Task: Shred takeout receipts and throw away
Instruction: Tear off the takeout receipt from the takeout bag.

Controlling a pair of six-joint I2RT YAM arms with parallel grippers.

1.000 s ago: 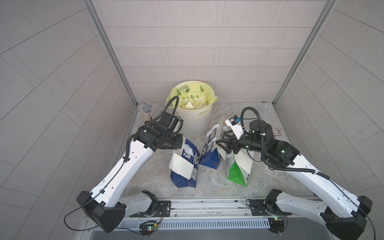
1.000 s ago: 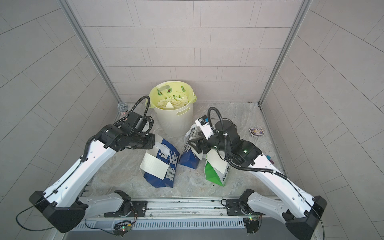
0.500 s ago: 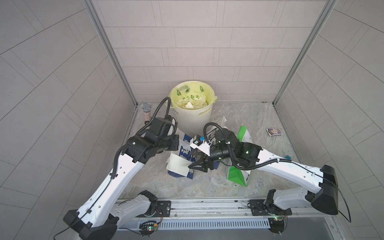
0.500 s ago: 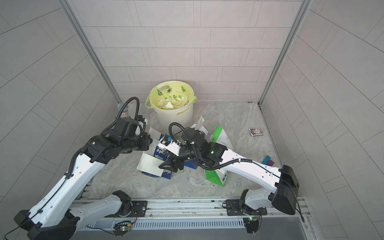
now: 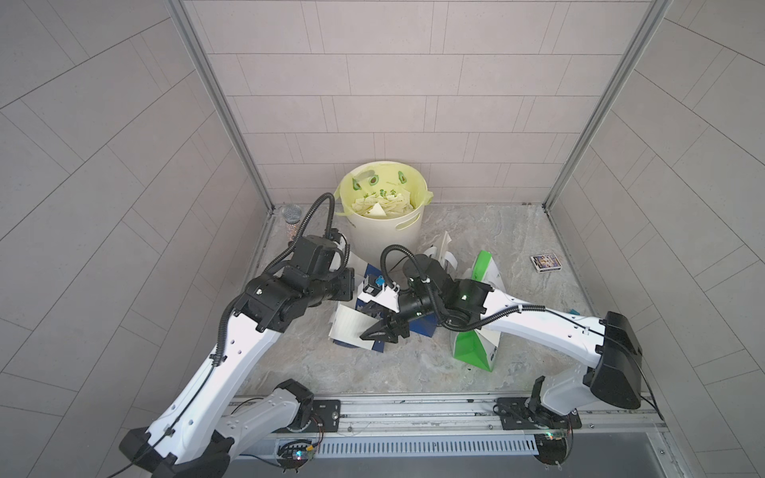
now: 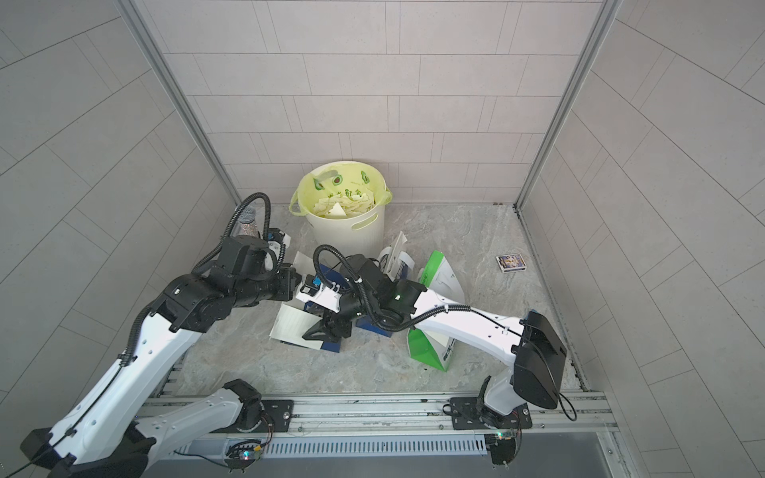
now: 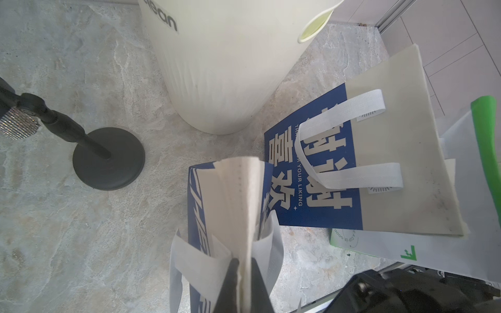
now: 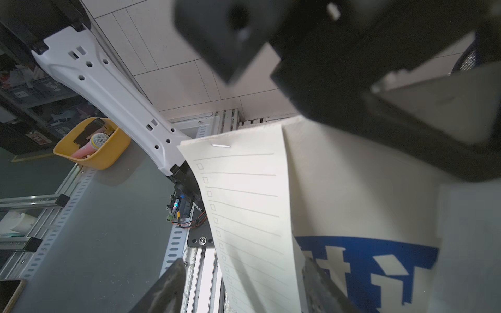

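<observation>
1. Two arms meet over the bench (image 5: pixel 314 372), just left of its centre, in both top views.
2. L gripper (image 7: pixel 243 273): jaws pressed together on the top rim of the blue bag (image 7: pixel 197 214), pinching the fabric. The bag hangs upright from that pinch; cannot tell whether its base rests on the bench.
3. Takeout receipt (image 8: pixel 244 211): white slip w/ ruled lines and a checkbox column, fixed by a staple (image 8: pixel 221 145) at one end to the bag's pale face and lying down along it. In a top view the slip (image 5: pixel 347 325) sits on the bag side toward the bench's front edge.
4. R gripper (image 8: pixel 244 287): jaws spread wide, one finger on either side of the receipt at the end away from the staple. Contact w/ the paper: cannot tell.
5. Second blue bag (image 7: pixel 401 130) stands between the held bag and the green bag.
6. Green bag (image 5: pixel 472 347) is right of centre, w/ the R arm crossing over it.
7. Bin stands at the rear edge, left of centre, w/ paper scraps (image 5: pixel 381 205) inside.
8. Mic stand (image 7: pixel 108 158) is at the rear-left corner. Small printed box (image 5: pixel 545 262) is near the right edge, well apart from the bags.
</observation>
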